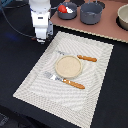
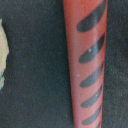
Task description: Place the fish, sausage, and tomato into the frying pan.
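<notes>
The sausage, a red rod with dark slanted stripes, fills the wrist view and lies on the dark table. In the exterior view its red end shows just left of my gripper, which hangs low over the dark table just off the placemat's far left corner. No finger shows in the wrist view, so I cannot tell how the jaws stand. The frying pan sits at the back on the brown board. The tomato lies in it. A small white shape beside the tomato may be the fish.
A deeper grey pot stands to the exterior view's right of the pan, and a beige bowl at the far right. The striped placemat carries a beige plate and orange-handled cutlery.
</notes>
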Tool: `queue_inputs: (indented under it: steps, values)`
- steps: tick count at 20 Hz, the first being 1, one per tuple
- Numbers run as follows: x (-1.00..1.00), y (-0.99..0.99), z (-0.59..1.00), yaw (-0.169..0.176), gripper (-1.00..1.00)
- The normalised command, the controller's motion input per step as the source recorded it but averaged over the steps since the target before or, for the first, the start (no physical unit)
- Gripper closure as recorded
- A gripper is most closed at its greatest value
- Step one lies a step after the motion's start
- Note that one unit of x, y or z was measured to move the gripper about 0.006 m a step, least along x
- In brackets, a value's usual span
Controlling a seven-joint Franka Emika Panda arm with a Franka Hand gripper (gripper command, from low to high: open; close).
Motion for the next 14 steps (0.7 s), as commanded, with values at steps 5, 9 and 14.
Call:
queue_inputs:
  steps: [5, 9, 14]
  values:
    - [-0.43, 0.00, -0.37, 0.047, 1.00]
    - [-0.34, 0.00, -0.35, 0.038, 1.00]
    - [-0.19, 0.00, -0.28, 0.038, 1.00]
